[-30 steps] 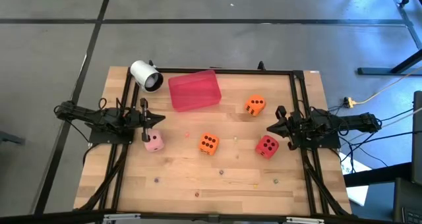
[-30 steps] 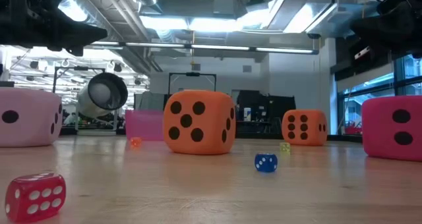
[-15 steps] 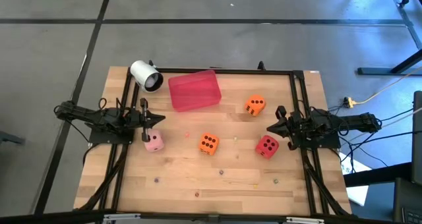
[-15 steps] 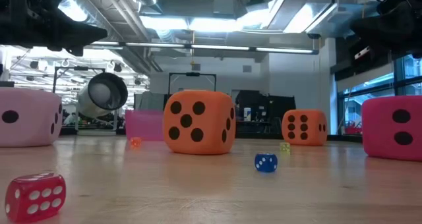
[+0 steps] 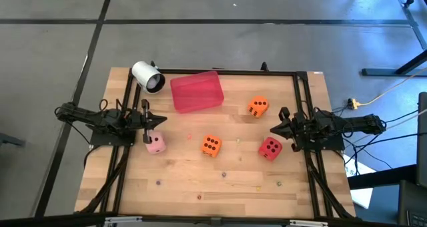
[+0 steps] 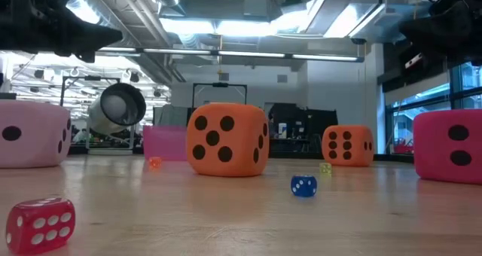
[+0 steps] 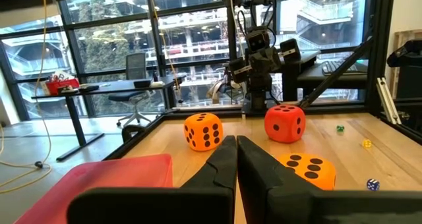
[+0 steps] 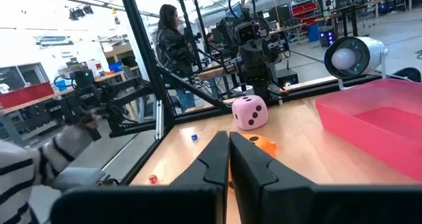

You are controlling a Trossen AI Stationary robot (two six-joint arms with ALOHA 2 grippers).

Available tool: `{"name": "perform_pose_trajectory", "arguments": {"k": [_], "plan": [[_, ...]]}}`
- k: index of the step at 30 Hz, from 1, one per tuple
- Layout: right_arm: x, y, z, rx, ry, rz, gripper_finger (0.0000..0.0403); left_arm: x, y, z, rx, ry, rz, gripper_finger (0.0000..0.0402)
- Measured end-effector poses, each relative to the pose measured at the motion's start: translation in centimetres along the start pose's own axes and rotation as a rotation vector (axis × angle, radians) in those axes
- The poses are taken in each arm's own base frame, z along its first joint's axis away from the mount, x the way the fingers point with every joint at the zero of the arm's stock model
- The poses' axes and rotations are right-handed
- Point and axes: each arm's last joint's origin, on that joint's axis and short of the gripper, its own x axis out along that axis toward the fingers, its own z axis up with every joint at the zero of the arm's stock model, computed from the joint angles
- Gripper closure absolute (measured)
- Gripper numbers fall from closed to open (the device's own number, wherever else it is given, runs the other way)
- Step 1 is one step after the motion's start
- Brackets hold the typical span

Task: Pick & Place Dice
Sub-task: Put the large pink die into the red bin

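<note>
Across the middle of the frame sit four dice [image 5: 211, 145] on the wooden surface [image 5: 180, 180], none held. Both my left fingers [image 5: 162, 121] and right fingers [image 5: 273, 129] are pinched together, empty. Dice look foamy, light, squishy; I'd squeeze opposite flat faces.

Four soft cubes with dark pips, all resting flat on wooden table, well apart.
Pale pink die [image 5: 155, 143]: left side.
Orange die [image 5: 211, 145]: centre, six pips up.
Second orange die [image 5: 257, 106]: farther back, right of centre.
Red die [image 5: 270, 147]: right side.
</note>
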Motion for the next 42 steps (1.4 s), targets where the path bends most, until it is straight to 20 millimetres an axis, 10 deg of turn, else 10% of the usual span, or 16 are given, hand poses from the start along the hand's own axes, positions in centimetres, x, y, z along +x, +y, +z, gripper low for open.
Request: {"name": "perform_pose_trajectory", "arguments": {"k": [13, 25, 42], "plan": [[-0.2, -0.6, 1.3, -0.322, -0.152, -0.334, 0.0387, 0.0, 0.0, 0.5, 0.109, -0.049, -0.003, 0.0396], [-0.3, -1.1, 1.1, -0.213, -0.153, -0.466, 0.0373, -0.1, 0.3, 1.5, 0.143, -0.144, 0.037, 0.0386], [-1.1, -1.1, 3.3, -0.422, -0.324, -0.706, 0.0212, 1.8, 0.8, 8.7, 0.094, 0.107, 0.094, 0.0185]]}}
